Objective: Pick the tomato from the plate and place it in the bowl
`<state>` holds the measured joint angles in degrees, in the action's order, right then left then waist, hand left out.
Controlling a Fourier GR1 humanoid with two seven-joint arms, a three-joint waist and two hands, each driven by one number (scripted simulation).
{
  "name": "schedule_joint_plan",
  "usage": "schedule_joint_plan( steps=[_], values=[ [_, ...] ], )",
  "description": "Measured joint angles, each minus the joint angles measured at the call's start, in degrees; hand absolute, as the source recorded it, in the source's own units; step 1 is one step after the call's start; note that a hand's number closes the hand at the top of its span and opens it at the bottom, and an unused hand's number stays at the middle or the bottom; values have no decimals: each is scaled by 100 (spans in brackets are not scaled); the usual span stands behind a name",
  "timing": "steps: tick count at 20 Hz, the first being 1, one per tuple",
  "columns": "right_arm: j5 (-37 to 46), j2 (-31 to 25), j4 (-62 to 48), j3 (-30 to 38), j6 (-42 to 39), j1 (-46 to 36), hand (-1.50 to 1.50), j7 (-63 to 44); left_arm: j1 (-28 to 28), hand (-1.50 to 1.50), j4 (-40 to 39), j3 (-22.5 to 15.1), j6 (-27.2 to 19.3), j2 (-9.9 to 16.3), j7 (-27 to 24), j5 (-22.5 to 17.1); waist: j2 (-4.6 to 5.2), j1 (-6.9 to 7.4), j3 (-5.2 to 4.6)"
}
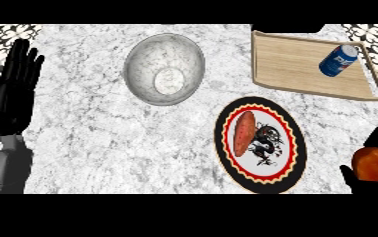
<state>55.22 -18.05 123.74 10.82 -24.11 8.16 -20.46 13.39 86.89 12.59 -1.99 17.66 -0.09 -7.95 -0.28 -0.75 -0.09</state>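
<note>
Tomato (367,164) is off the plate (294,173), at its right, w/ right hand (356,179) curled round it. Left hand (20,88) rests spread, well left of the plate. Risk: bowl (164,69) sits up-left of the plate; carrying across could bump its rim.

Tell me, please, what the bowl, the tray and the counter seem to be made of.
The bowl looks like clear glass: greyish, the veined counter showing through, with a pale flat bottom and a dull sheen. The tray looks like light wood, tan with fine straight grain and a raised rim. The counter looks like polished marble or granite, white with grey veins. None of these is certain from the look alone.
</note>
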Motion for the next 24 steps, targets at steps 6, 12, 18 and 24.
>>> schedule_joint_plan(
  steps=[6,12,18,24],
  values=[
    [-451,261,888,-190,-669,-986,150,-716,38,0,-64,78,139,90,10,-87,12,64,-3],
    [-546,1061,874,-729,-1094,-2460,150,-1734,88,0,-126,-23,96,-15,-77,11,15,120,-5],
    [-852,1611,145,-1188,-1042,-4166,150,-2846,155,0,-123,-5,138,0,-6,-29,20,153,-3],
    [-1074,1747,-1370,-1344,-698,-5484,150,-3207,135,0,-34,-21,121,-25,36,-2,28,177,0]
  ],
)
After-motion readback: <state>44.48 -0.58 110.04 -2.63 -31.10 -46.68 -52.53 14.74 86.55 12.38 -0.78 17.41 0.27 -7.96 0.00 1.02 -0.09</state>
